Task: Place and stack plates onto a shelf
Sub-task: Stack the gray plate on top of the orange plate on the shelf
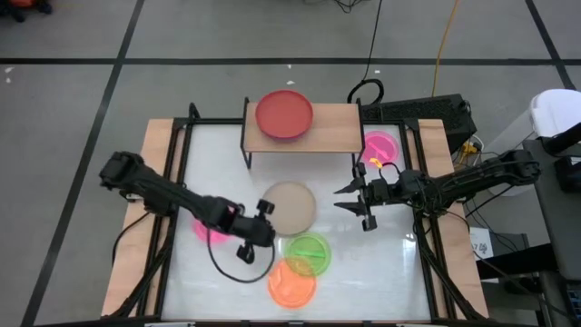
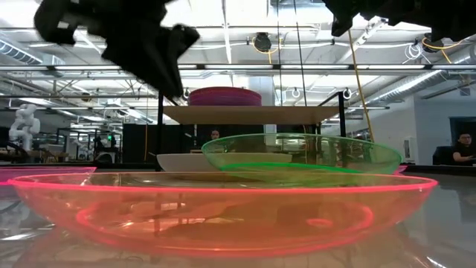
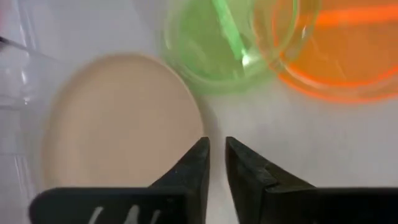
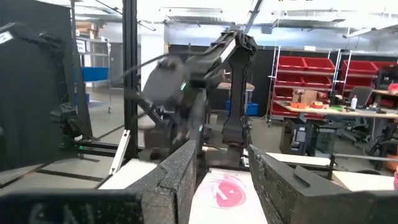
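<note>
Person (image 2: 462, 147) only in low view

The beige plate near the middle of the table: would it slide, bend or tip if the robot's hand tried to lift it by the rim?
The beige plate looks stiff, shallow and probably light, so it should hold its shape. It lies flat on the glossy white table, so a nudge would likely make it slide. Held at one edge by the left hand, it may sag sideways.

An overhead camera looks straight down on the whole surface (image 1: 381, 272), while a low camera sits at its edge, level, very close to the orange plate (image 2: 223, 212). The left wrist camera looks down closely at the beige plate (image 3: 118, 118), also seen from overhead; the right wrist camera faces level toward the room.
</note>
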Available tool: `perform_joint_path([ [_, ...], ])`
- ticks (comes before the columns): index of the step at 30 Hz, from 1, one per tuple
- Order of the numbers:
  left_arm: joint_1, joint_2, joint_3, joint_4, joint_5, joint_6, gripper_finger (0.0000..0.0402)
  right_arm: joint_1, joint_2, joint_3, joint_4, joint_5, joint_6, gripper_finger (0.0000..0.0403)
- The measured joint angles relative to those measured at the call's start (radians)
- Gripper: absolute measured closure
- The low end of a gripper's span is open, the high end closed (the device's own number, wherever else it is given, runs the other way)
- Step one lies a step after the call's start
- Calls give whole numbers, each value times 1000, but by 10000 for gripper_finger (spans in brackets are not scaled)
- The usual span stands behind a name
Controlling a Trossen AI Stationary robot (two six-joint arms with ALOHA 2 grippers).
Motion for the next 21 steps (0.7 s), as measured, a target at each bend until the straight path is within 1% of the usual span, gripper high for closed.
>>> perform_joint_path([
  [3, -2, 63, 0, 4, -3, -6, 312, 0, 0, 0, -1, 0, 3, 275],
  [5, 2, 97, 0, 6, -26, 0, 288, 0, 0, 0, -2, 0, 3, 275],
  [8, 12, 125, 0, 15, -48, 6, 256, 0, 0, 0, -4, 0, 3, 275],
  [11, 27, 146, 0, 18, -71, 10, 235, 0, 0, 0, -7, 0, 3, 275],
  [15, 38, 180, 0, 18, -80, 9, 223, 0, 0, 0, -13, 0, 3, 275],
  [21, 40, 209, 0, 13, -79, 12, 223, 0, 0, 0, -29, 0, 3, 275],
])
